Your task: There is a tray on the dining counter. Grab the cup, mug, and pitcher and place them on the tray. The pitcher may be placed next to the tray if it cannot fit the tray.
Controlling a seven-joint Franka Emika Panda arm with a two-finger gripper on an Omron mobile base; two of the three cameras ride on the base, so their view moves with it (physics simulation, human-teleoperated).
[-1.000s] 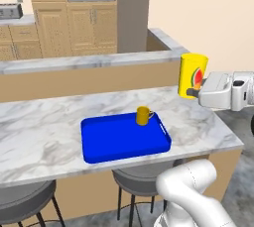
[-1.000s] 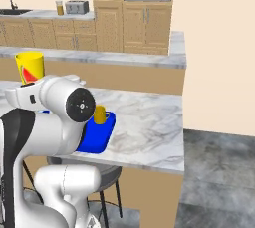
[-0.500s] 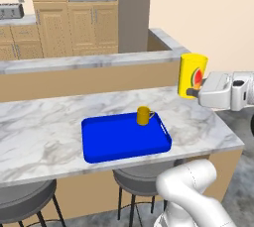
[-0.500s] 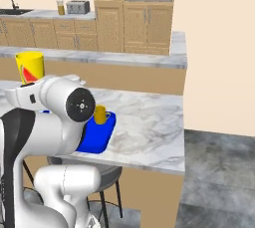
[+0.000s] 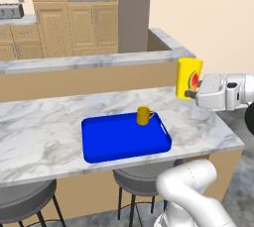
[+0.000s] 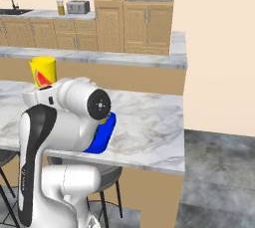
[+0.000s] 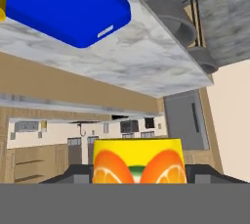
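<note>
Above the right end of the marble tabletop (image 5: 59, 127), the cup (image 5: 188, 78) is hanging upright in the air, clear of the surface, with its fruit picture facing the arm. The end effector (image 5: 191, 92) is clamping it from the side, its fingers pressing against the cup's lower part; in the hand view the cup (image 7: 137, 161) is sitting between the two dark finger tips, its fruit picture filling the gap. From the right base view the cup (image 6: 42, 71) is showing just behind the arm's white wrist. Left of and below the cup, the tray (image 5: 114, 141) is lying flat on the tabletop, well apart from it. On the tray's far right corner the mug (image 5: 144, 115) is standing upright. Under the tabletop's front edge, two grey stools (image 5: 144, 179) are standing.
</note>
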